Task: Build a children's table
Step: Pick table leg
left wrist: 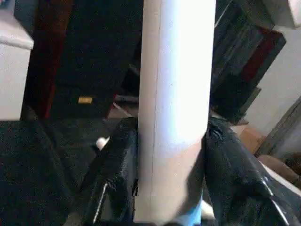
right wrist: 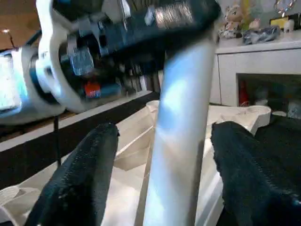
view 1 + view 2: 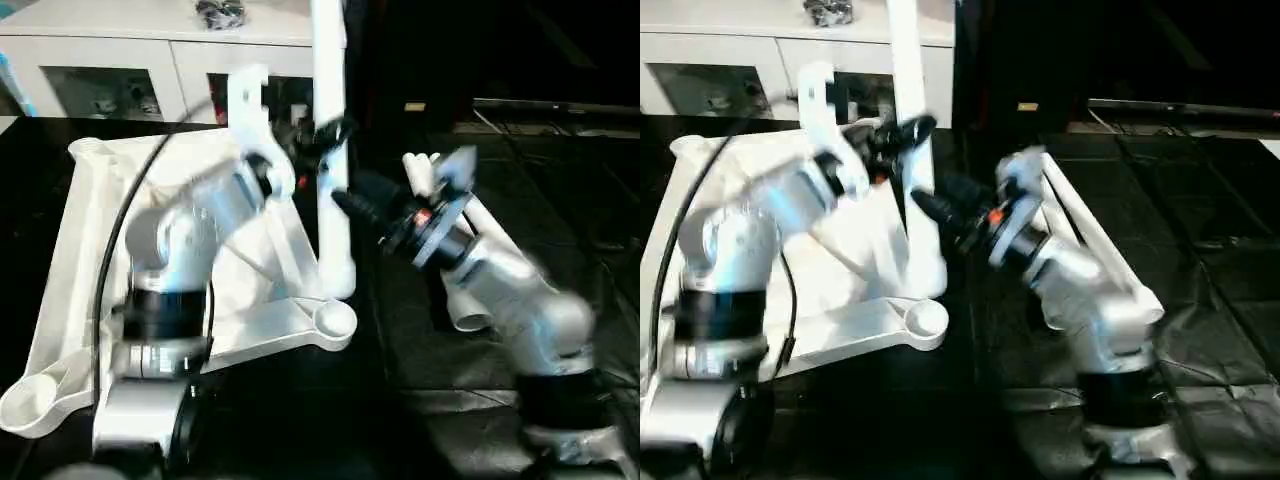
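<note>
leg [image 1: 175, 108] is clamped upright in my left gripper [image 3: 325, 135], right above the flipped tabletop [image 3: 95, 230]. my right gripper [image 2: 160, 179] sits just below, fingers [image 2: 84, 174] spread either side of it, not touching. no readable writing anywhere.

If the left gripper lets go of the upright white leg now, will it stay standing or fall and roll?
Probably it falls: the leg is tall, narrow and slightly tilted, with the left gripper clamped on it. Being round, it could roll on the tabletop. It looks stiff and smooth, perhaps slippery.
</note>
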Available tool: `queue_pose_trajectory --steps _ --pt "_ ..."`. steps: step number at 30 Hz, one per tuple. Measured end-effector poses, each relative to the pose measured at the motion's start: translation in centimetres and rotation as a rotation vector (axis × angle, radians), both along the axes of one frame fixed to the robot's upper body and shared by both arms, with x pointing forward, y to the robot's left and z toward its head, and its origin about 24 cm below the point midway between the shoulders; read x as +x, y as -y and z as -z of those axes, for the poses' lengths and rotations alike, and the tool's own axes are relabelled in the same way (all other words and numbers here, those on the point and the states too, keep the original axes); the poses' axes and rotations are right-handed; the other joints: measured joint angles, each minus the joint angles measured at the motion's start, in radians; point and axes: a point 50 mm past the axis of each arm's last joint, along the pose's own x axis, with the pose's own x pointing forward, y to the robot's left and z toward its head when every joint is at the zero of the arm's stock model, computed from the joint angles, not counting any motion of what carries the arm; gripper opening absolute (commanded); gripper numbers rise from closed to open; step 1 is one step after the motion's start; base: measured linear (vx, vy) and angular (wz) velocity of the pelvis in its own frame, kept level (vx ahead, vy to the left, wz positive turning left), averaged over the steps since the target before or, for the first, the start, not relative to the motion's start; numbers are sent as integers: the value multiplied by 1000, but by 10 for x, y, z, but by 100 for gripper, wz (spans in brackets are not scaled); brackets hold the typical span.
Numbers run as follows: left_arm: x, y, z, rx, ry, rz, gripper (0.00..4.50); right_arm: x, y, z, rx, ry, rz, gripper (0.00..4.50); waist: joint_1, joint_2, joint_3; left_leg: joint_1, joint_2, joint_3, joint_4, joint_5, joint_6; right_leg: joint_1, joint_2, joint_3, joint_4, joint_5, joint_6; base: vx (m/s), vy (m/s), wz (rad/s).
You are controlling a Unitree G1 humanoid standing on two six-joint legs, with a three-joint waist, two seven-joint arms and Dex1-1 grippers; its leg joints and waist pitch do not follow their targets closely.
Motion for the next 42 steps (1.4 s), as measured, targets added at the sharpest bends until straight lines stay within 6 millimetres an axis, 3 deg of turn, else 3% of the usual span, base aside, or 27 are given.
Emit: queue_pose_trajectory --steps 6,11,20,29,42 --pt "-1 -2 -3 -30 -11 90 175 -1 21 -7 -66 -49 -108 331 1 -1 0 0 0 0 1 0 1 0 0 0 0 0 0 0 0 0" --pt "-6 0 -4 -7 -13 185 175 1 26 -5 -112 -99 -157 331 1 -1 1 0 0 0 1 0 1 0 0 0 1 0 0 0 0 0" --pt "-12 5 -9 20 -3 256 175 1 17 1 -183 -148 -273 331 3 -7 4 -1 0 0 1 1 2 -1 0 0 1 0 0 0 0 0" --pt "-21 14 -17 2 21 325 175 4 8 17 -192 -228 -283 331 9 -15 9 -1 0 0 2 1 3 -1 0 0 2 0 -1 0 0 0" --pt "-27 20 -19 9 22 377 175 2 2 20 -186 -242 -316 331 20 -16 9 -1 0 1 2 2 3 -1 0 0 2 1 -1 0 0 0"
